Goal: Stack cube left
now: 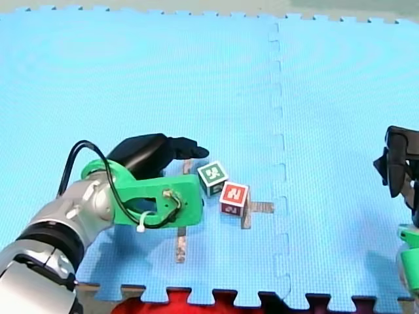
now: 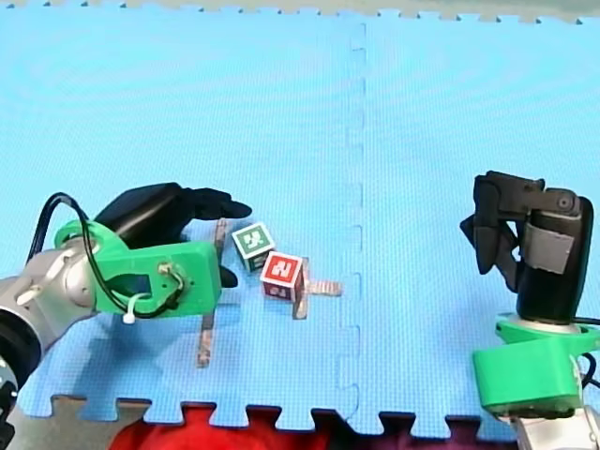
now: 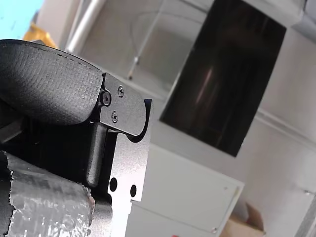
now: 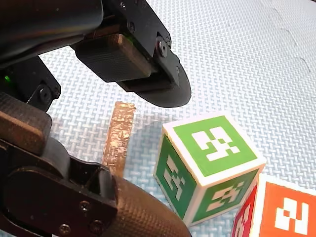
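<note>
Head views: near the front edge of the mat (image 1: 196, 65), your left hand (image 1: 154, 154) hovers empty just beside the green cube (image 1: 213, 178), which touches the red cube (image 1: 233, 198). Closing too early would likely shove both cubes away. The right hand (image 2: 511, 234) hangs at the right side, holding nothing. Second wrist view: the green cube lies just beyond the fingertips (image 4: 163, 91), not between them.
</note>
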